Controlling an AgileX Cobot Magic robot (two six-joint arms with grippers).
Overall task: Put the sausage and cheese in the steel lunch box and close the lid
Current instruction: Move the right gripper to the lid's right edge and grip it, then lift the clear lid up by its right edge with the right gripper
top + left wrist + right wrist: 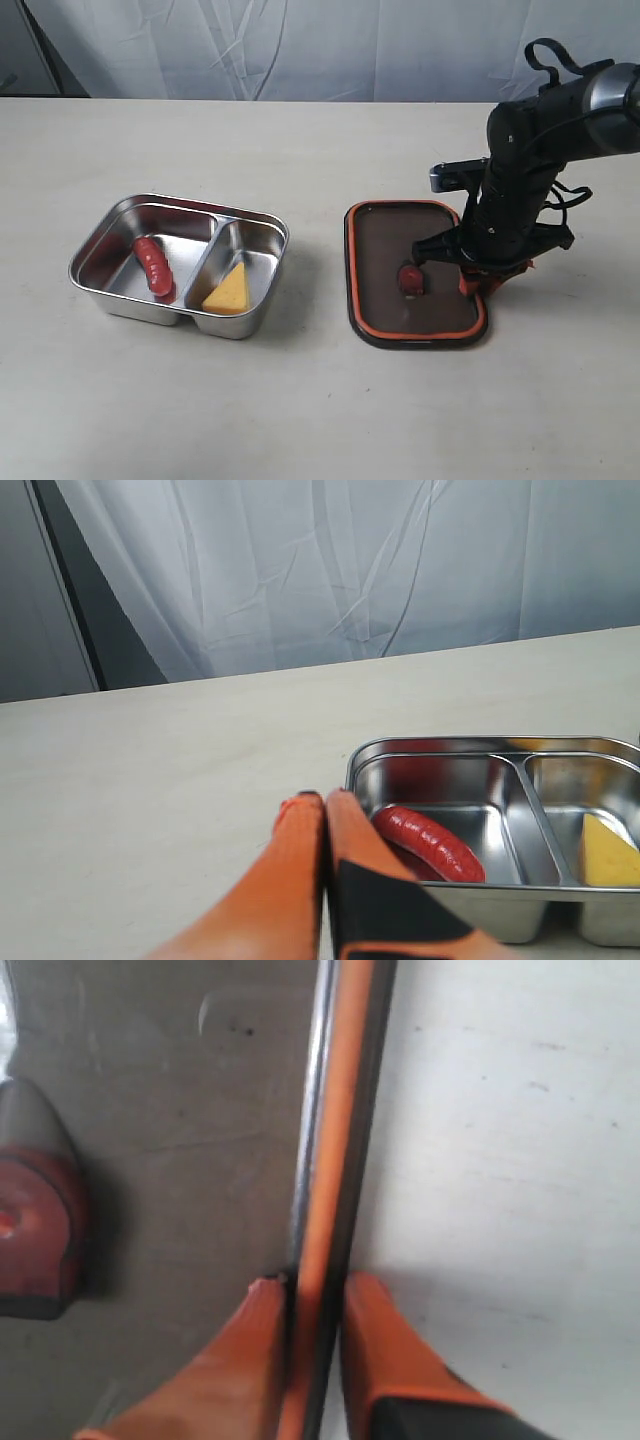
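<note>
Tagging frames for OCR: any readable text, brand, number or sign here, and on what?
None readable: no lettering shows on the box, lid, sausage, cheese or right arm.
One faint mark on the lid in the right wrist view is too blurred to read.

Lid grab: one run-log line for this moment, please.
stage: lid pickup | sausage, cheese: in lunch box, separate compartments | lid: on table, right gripper pinching its rim | left gripper: shut, empty
</note>
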